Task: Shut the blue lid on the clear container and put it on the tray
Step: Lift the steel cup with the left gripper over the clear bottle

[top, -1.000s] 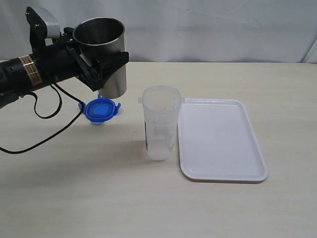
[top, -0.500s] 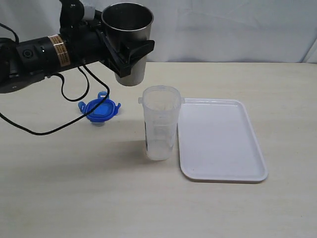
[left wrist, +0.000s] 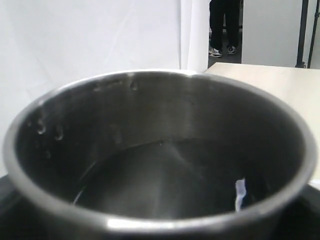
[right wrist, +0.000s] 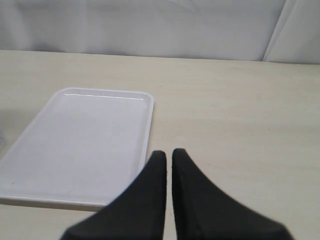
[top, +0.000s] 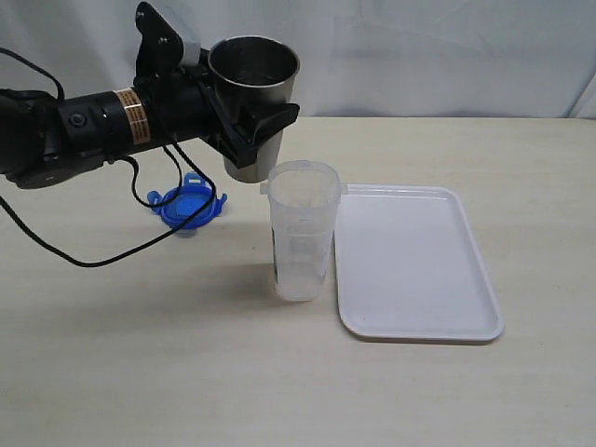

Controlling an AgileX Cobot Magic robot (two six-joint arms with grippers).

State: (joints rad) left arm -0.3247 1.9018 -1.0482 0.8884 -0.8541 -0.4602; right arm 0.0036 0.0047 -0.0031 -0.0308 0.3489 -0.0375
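Observation:
The clear container [top: 303, 233] stands upright and open on the table, just left of the white tray [top: 414, 261], which holds nothing. The blue lid [top: 191, 203] lies flat on the table to the container's left, partly behind a black cable. My left gripper [top: 247, 126] is shut on a shiny steel cup [top: 253, 93], held upright in the air just behind and left of the container's rim. The cup's dark inside [left wrist: 160, 160] fills the left wrist view. My right gripper [right wrist: 168, 152] is shut on nothing, hovering near one edge of the tray [right wrist: 80, 135].
A black cable [top: 140, 244] hangs in a loop from the left arm, passing in front of the lid. A white curtain hangs behind the table. Bare tabletop lies in front of the container and tray.
The left arm has carried the steel cup slightly down and to the right, from above the lid to just beside the container's rim. The lid, container, tray and right gripper have not moved.

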